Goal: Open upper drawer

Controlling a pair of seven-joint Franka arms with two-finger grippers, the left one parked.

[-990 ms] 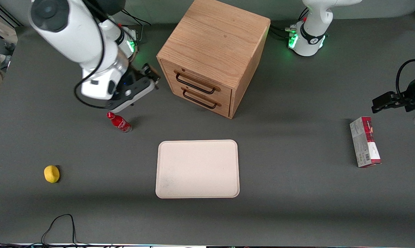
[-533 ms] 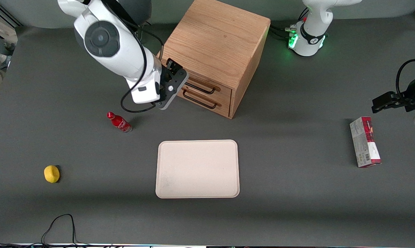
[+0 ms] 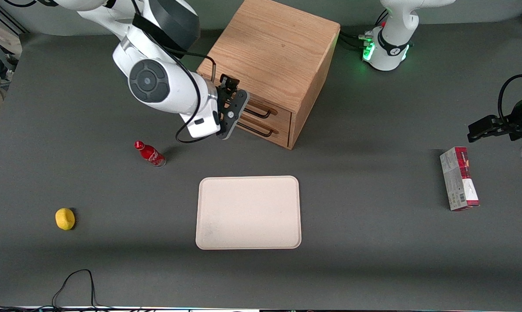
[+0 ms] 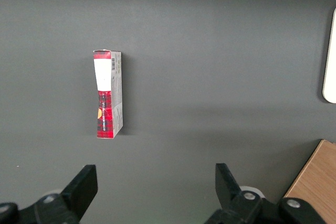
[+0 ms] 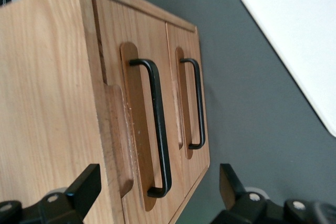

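The oak cabinet [image 3: 274, 52] stands at the back middle of the table. Its upper drawer [image 3: 283, 120] is closed, and the black wire handle [image 3: 261, 115] shows only in part past my arm. My right gripper [image 3: 239, 110] hangs open and empty just in front of the drawer fronts. In the right wrist view both drawers and their handles show close up. One end of the upper handle lies between the spread fingers of the gripper [image 5: 157, 187], apart from both. The lower drawer [image 5: 184, 40] with its twin handle [image 5: 198, 103] is closed too.
A red bottle [image 3: 150, 154] stands near the arm, nearer the front camera. A cream tray [image 3: 248, 212] lies in front of the cabinet. A yellow lemon [image 3: 65, 218] sits toward the working arm's end. A red and grey box [image 3: 458, 178] lies toward the parked arm's end.
My right arm has swung from above the red bottle over to the cabinet front, and the gripper has turned to face the drawers. The drawers have not moved.
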